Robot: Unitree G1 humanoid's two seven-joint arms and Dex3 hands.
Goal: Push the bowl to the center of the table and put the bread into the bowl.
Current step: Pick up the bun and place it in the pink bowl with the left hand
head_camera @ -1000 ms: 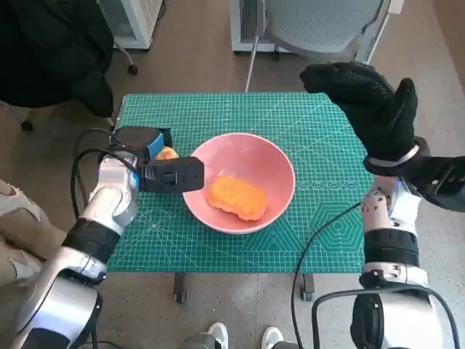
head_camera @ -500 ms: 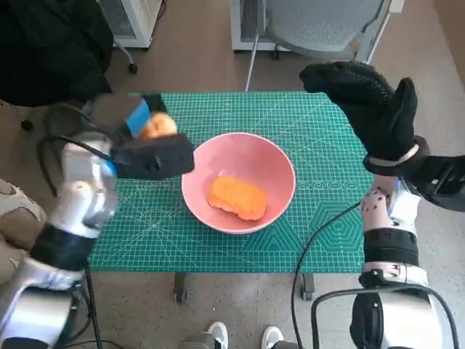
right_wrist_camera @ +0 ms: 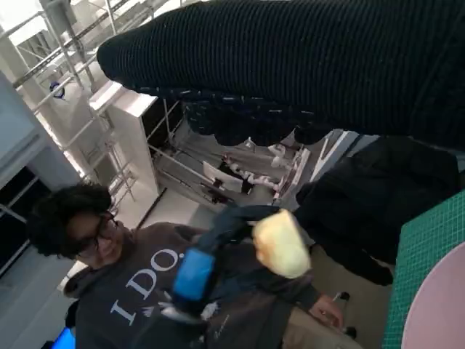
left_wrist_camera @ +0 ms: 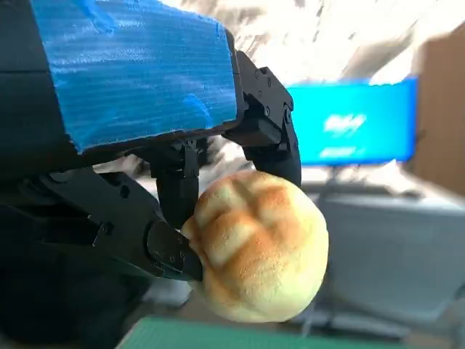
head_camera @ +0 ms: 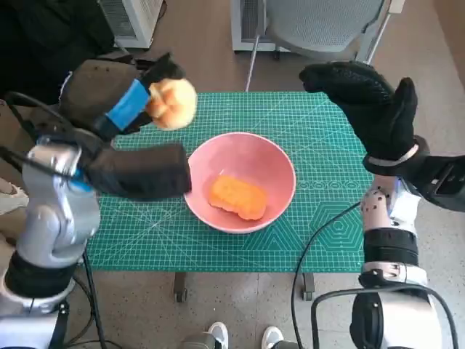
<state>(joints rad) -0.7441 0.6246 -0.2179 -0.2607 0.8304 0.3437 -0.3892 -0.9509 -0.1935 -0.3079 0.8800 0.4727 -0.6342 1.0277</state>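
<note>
Left hand (head_camera: pixel 120 102) grips a round bun (head_camera: pixel 171 102), raised above the counter (head_camera: pixel 320 196). Below and just beside that hand, the pink bowl (head_camera: pixel 280 163) sits mid-counter containing one orange bread piece (head_camera: pixel 237 197). Right hand (head_camera: pixel 367 98) raised, fingers spread, holding nothing.

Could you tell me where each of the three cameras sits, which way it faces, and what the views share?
Head view: on the robot's head, looking steeply down at the green table, the pink bowl and both forearms and hands.
Left wrist view: behind the left robot hand, looking along its fingers at the bread roll they hold.
Right wrist view: behind the right robot hand, facing across to the left robot hand, the roll and a seated person.
Shared: all three show the left robot hand holding the roll.
</note>
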